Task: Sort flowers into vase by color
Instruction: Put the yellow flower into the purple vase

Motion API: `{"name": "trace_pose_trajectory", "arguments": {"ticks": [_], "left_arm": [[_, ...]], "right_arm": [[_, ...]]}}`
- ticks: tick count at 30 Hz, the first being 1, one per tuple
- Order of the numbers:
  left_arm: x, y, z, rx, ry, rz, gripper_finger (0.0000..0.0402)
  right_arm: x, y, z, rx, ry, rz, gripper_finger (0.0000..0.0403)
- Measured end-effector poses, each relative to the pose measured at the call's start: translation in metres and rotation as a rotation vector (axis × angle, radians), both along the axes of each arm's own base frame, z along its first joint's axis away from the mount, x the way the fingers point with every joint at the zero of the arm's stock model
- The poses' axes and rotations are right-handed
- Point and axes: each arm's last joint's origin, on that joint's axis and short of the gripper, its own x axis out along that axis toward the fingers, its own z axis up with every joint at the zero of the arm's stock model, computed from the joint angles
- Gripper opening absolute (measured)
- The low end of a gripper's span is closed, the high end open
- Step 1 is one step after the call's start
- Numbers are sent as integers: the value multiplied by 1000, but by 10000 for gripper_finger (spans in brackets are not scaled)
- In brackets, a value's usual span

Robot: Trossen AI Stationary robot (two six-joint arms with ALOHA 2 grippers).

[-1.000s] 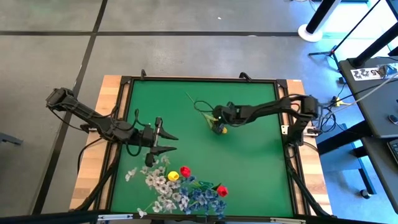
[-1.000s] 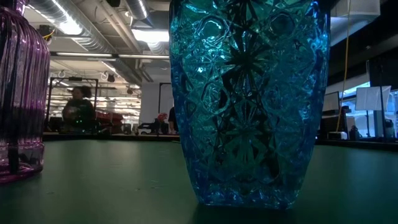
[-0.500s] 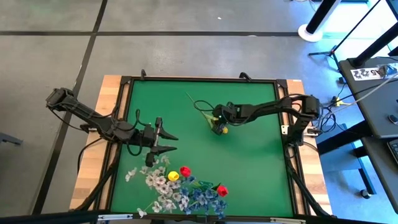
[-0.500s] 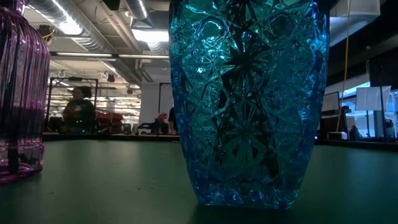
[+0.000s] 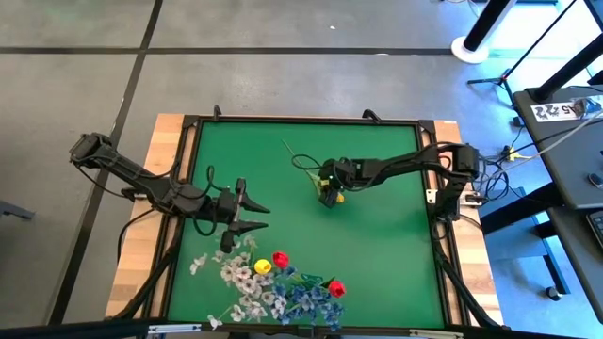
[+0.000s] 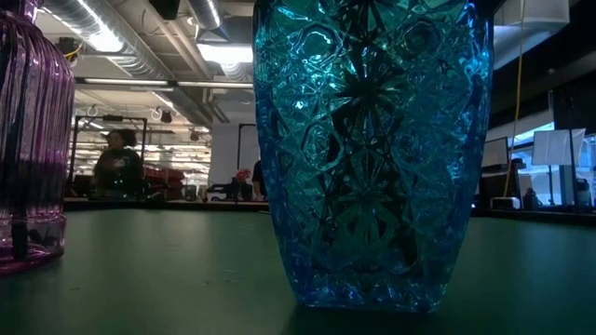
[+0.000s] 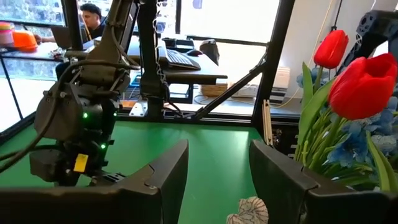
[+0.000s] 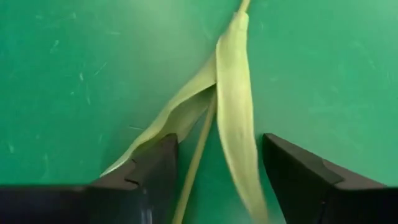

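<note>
High view, from the left: the left claw (image 5: 247, 215) hangs with fingers spread above the green desk (image 5: 377, 245), just beyond the heap of flowers (image 5: 273, 287) at the near edge, probably waiting its turn. That heap holds white sprays (image 5: 243, 278), a yellow tulip (image 5: 263, 267), two red tulips (image 5: 280, 259) and a blue bunch (image 5: 303, 299). Near mid-desk the right claw (image 5: 329, 189) sits low over a lone yellow tulip (image 5: 337, 197); its wrist view shows the fingers apart, straddling the stalk (image 8: 198, 155) and pale leaf (image 8: 236, 118), apparently lined up to pinch it. Low view shows a blue vase (image 6: 372, 149) and a purple vase (image 6: 33, 140).
</note>
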Motion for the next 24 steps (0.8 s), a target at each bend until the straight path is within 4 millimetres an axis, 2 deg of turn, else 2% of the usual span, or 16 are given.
{"name": "trace_pose_trajectory", "arguments": {"ticks": [3,5,8,10,11,13,16,20,24], "left_arm": [[0,1,0,-35,5,6,165],[0,1,-1,-38,14,7,165],[0,0,-1,-13,15,-38,165],[1,-1,6,-14,7,-59,165],[2,-2,11,-15,5,-70,165],[2,-3,22,-6,34,-93,165],[7,-5,24,38,143,-100,165],[19,-10,7,139,243,-94,165],[34,-14,-9,239,277,-32,165]], "right_arm": [[0,0,-7,-36,40,24,205],[0,0,-9,-60,56,44,171],[1,4,-6,-97,52,71,95],[0,7,-1,-141,53,87,33],[-1,11,3,-174,65,105,18],[-7,21,13,-246,112,162,18],[-1,42,46,-381,93,253,15],[6,70,73,-445,70,377,9],[19,93,105,-499,-15,411,12]]}}
